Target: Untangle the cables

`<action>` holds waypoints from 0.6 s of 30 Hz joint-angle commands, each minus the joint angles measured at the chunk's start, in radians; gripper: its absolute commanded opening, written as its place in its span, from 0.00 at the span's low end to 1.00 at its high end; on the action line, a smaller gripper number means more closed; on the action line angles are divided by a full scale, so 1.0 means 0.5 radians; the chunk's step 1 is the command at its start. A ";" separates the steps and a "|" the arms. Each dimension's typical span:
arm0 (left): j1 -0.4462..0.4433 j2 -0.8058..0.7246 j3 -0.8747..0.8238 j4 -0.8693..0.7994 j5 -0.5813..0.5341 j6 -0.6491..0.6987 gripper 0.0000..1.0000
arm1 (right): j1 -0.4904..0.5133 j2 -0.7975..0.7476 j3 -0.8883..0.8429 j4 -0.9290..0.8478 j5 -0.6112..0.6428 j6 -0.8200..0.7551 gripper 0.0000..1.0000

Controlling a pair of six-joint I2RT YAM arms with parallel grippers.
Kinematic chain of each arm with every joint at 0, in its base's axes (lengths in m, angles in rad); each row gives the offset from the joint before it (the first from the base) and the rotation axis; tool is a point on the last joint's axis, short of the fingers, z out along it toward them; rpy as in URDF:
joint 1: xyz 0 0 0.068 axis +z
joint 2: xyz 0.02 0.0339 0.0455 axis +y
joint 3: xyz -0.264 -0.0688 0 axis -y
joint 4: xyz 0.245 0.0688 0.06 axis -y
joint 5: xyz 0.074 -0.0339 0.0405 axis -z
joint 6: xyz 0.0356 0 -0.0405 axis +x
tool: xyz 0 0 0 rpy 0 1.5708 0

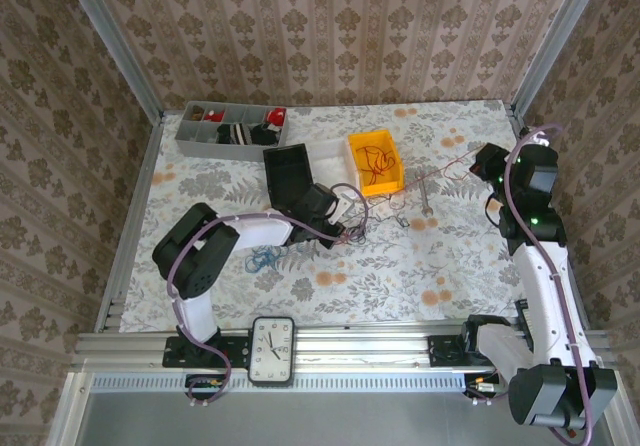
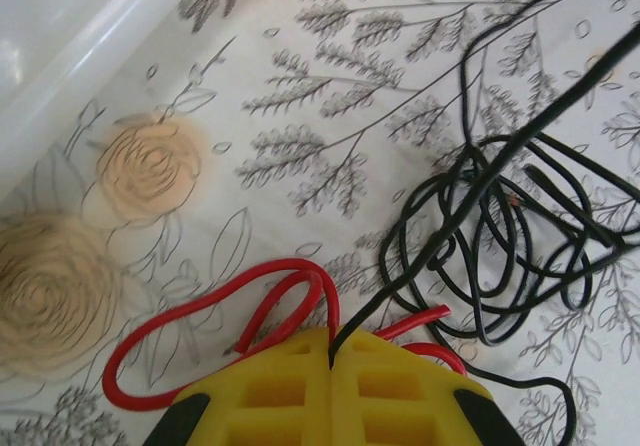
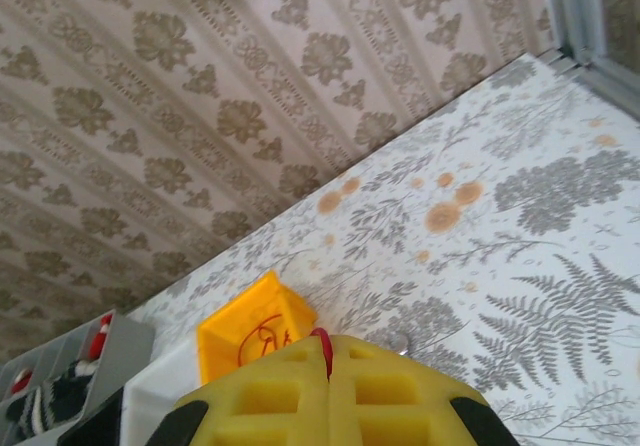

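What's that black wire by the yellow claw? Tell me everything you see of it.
The black wire is thin and glossy, plastic-coated by its look. Most of it lies in a loose tangle of overlapping loops on the flowered tablecloth. One strand runs straight over the tangle into the shut yellow tips of the left claw, beside a red wire.

Glossy plastic sheath on red cable (image 2: 200,311) & black cable (image 2: 500,226); floral table cover (image 2: 330,86) matt, smooth.
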 commanded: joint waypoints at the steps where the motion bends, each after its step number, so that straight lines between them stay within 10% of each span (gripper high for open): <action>1: 0.034 0.030 -0.117 -0.314 -0.125 -0.107 0.00 | -0.033 -0.003 0.106 0.011 0.239 -0.030 0.00; 18: 0.072 0.055 -0.231 -0.247 -0.260 -0.197 0.00 | -0.246 -0.061 0.255 0.000 0.698 -0.133 0.00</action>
